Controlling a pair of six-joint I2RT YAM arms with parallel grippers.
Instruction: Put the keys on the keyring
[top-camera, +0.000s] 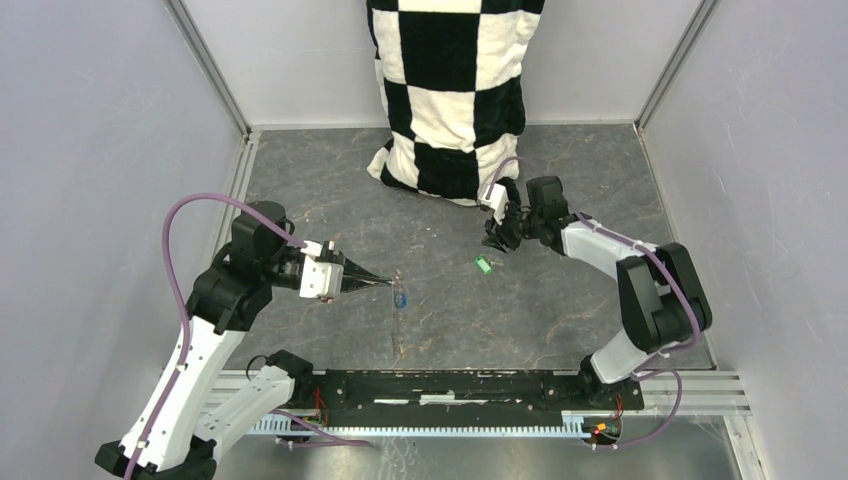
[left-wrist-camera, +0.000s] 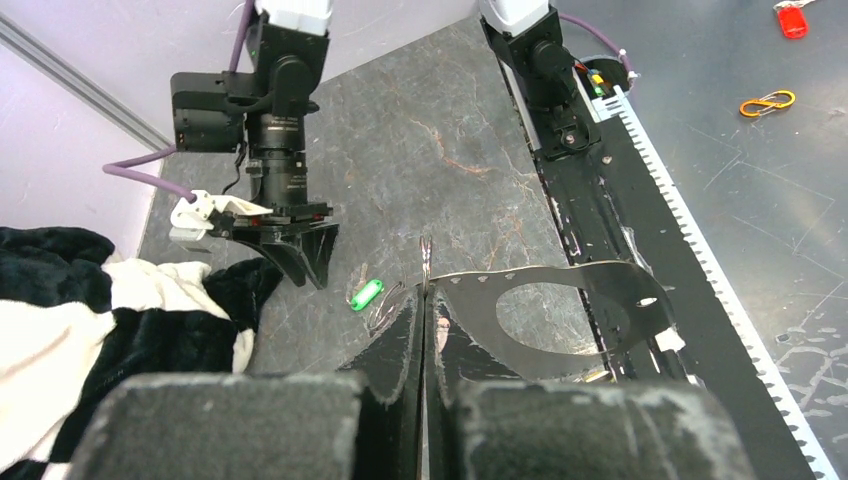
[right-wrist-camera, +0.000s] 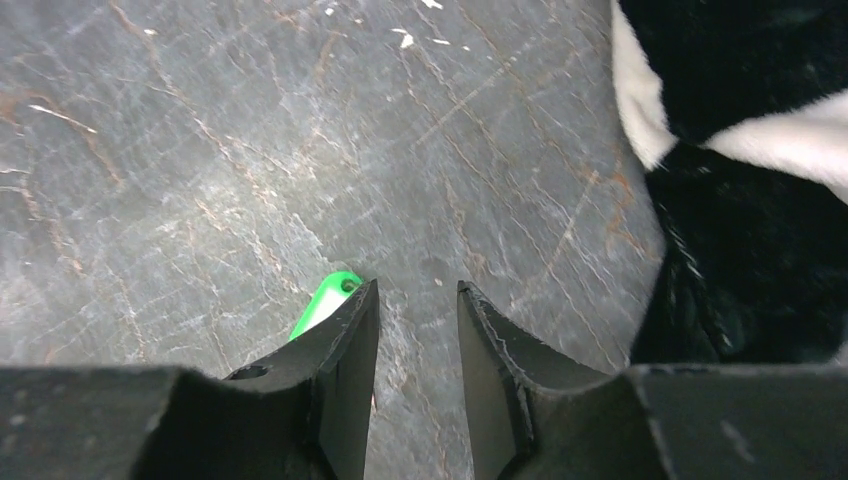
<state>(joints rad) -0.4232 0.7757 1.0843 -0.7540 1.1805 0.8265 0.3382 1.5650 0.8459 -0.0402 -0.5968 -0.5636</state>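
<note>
The dark grey strap of the keyring (left-wrist-camera: 545, 295) curves out to the right of my left gripper (left-wrist-camera: 425, 290), which is shut on its edge. Thin silver rings (left-wrist-camera: 385, 308) show just left of the fingertips. From above, the left gripper (top-camera: 375, 282) holds the ring above the table, and a blue key (top-camera: 402, 297) hangs at it. The green key (top-camera: 484, 265) lies flat on the table, also visible as the green key (left-wrist-camera: 366, 294) and, partly hidden by a finger, the green key (right-wrist-camera: 325, 300). My right gripper (right-wrist-camera: 415, 290) is open just beside it, with nothing between the fingers.
A black-and-white checkered cloth (top-camera: 450, 90) hangs at the back and bunches on the table right behind the right gripper (top-camera: 497, 238). Grey walls close in both sides. The black rail (top-camera: 450, 388) with the arm bases runs along the near edge.
</note>
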